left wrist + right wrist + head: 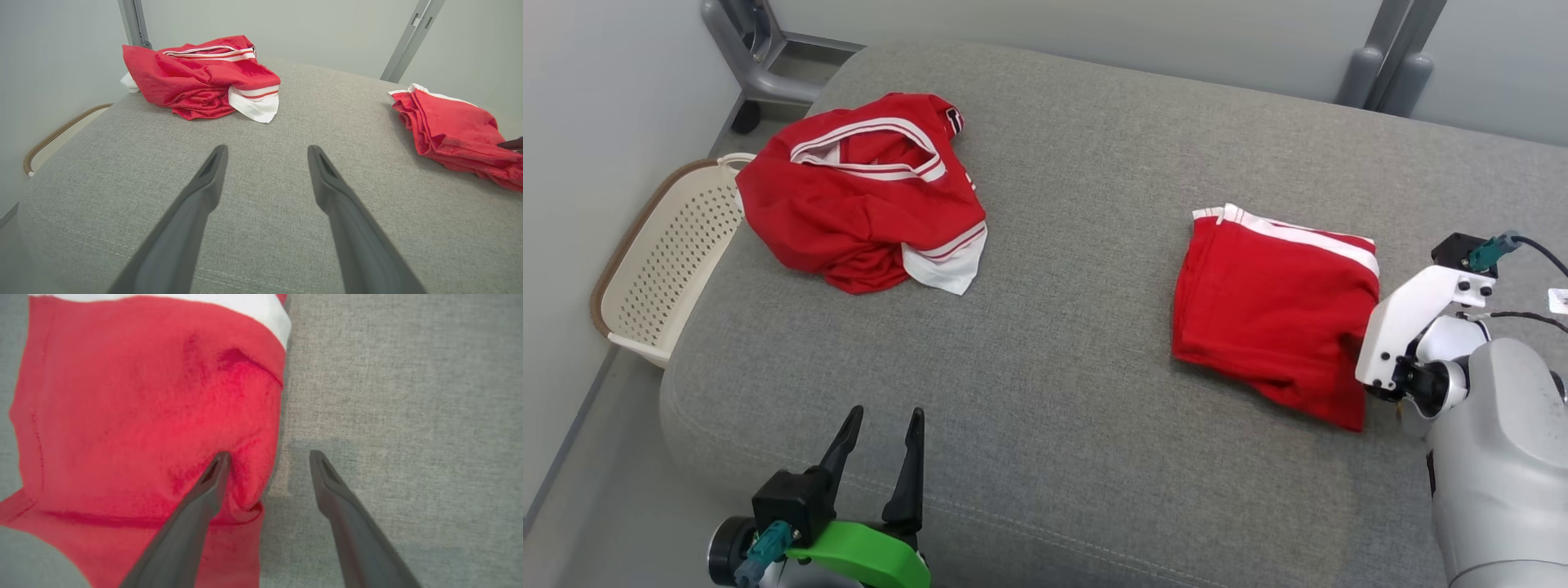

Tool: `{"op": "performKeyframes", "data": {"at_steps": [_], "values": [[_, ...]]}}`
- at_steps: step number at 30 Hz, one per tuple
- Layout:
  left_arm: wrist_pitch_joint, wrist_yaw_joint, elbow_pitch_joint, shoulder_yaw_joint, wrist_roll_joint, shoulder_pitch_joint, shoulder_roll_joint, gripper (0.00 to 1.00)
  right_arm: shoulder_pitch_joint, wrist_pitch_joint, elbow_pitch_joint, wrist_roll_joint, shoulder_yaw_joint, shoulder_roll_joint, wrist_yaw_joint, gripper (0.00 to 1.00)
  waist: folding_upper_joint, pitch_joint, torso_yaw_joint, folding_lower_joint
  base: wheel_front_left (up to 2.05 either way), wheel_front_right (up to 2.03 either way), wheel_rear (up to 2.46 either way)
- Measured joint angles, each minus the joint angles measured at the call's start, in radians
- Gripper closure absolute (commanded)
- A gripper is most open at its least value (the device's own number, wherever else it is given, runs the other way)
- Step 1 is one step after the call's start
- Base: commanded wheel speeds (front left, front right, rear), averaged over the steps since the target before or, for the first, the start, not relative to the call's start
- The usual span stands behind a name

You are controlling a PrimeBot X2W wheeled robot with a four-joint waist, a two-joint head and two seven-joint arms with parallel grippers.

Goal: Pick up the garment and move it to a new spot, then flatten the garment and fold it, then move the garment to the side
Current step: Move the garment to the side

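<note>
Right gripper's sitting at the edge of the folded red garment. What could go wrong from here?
1. The right gripper is open, with one finger at the edge of the folded garment and the other over the bare cushion. Closing here would probably pinch only some layers and pull the fold apart.
2. The crumpled garment lies near the cushion's edge beside the basket; a careless pull could drop it off.
</note>
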Motion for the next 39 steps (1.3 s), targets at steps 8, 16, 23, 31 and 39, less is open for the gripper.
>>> {"op": "performKeyframes", "data": {"at_steps": [8, 16, 23, 31, 39], "values": [[0.0, -0.005, 0.007, -0.007, 0.001, -0.006, -0.004, 0.0, -0.016, -0.04, 0.087, 0.05, 0.0, 0.002, 0.0, 0.0, 0.0, 0.013, 0.028, 0.0, 0.0, 0.0, 0.0], [-0.002, -0.005, 0.008, -0.008, 0.001, -0.01, -0.004, 0.0, -0.051, -0.086, 0.15, 0.004, -0.047, 0.001, 0.0, 0.95, 0.0, 0.024, 0.043, 0.0, 0.0, 0.0, 0.0], [-0.003, 0.001, 0.006, 0.003, 0.0, -0.009, -0.002, 0.0, -0.069, -0.119, 0.171, -0.063, -0.038, 0.007, 0.001, 1.0, 0.0, 0.023, 0.014, 0.0, 0.0, 0.0, 0.0], [-0.005, -0.001, -0.002, 0.007, 0.003, -0.008, -0.002, 0.0, -0.067, -0.162, 0.15, -0.105, 0.059, -0.021, 0.0, 1.0, 0.0, 0.015, -0.073, 0.0, 0.0, 0.0, 0.0], [-0.006, -0.003, -0.014, 0.007, 0.016, -0.009, -0.002, 0.0, -0.064, -0.17, 0.147, -0.063, 0.19, -0.11, 0.0, 1.0, 0.0, 0.022, -0.169, 0.0, 0.0, 0.0, 0.0]]}}
